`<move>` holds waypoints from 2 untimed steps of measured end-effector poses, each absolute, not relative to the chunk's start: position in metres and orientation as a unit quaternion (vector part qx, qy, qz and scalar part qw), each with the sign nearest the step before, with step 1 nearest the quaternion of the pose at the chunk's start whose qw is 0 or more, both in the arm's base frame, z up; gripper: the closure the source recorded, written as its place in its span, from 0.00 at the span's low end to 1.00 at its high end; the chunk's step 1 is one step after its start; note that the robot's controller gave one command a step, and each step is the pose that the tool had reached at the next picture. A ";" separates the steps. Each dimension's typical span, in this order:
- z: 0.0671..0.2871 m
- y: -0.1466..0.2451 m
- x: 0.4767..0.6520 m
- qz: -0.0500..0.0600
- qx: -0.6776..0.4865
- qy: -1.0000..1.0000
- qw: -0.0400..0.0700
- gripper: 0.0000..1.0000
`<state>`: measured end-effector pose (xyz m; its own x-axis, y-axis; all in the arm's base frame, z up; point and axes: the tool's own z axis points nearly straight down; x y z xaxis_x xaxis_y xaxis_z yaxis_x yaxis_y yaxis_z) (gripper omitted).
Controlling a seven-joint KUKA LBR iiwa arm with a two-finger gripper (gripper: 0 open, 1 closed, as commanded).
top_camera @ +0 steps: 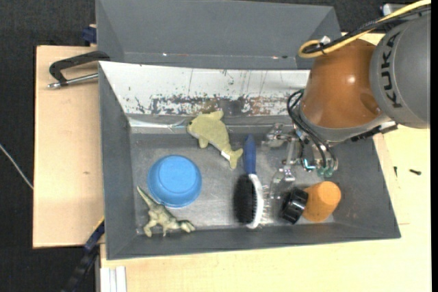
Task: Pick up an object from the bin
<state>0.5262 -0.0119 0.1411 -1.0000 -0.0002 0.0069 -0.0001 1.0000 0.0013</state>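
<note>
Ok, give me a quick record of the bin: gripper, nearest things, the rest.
gripper: over the right part of the bin
nearest: orange-and-black cylinder just below it in the view; black brush with blue handle to its left
rest: pale yellow dolphin toy, blue bowl, tan dinosaur toy
held: cannot tell

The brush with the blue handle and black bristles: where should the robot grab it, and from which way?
Probably the blue handle of the brush, from straight above, pinching across its narrow width. The brush lies flat, and the handle is slim while the bristle head is wide and soft. Mind the yellowish dolphin toy, whose tail lies close beside the handle.
</note>
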 end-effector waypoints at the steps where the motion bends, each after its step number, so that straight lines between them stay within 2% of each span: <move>1: 0.072 0.071 0.585 -0.002 0.089 -0.996 -0.009 0.00; 2: 0.074 0.068 0.583 -0.001 0.086 -0.996 -0.005 1.00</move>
